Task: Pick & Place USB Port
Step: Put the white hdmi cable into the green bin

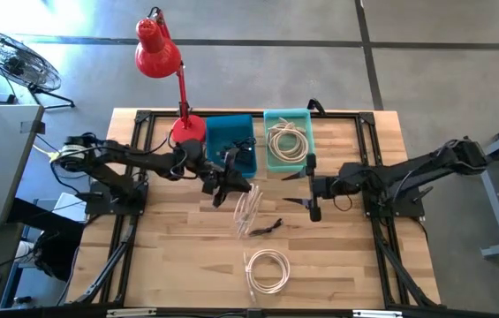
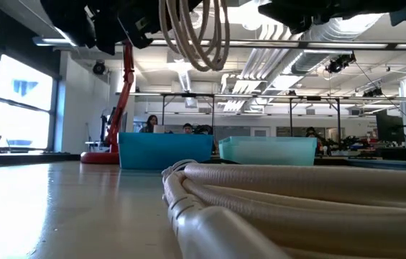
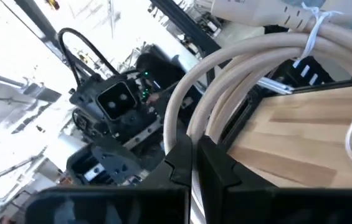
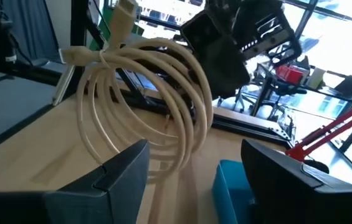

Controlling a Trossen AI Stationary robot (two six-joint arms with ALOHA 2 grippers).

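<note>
left end effector [image 1: 231, 190] clamped on coiled cable [image 4: 144, 102], lifted over bench [image 1: 170, 256] centre | right end effector [image 1: 311, 183] apart, waiting right | risk: thin pinch, swinging coil could slip, missing bins [image 1: 231, 132]

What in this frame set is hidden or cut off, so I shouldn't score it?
- Dark blue bin: contents only partly visible in the high view; the left arm overlaps it, and its wall hides the inside in the low view.
- Left gripper: cut off by the low view's top edge; only black parts of the arm and the hanging cable coil show.
- Cable coil on the table: too close in the low view, blurred.
</note>
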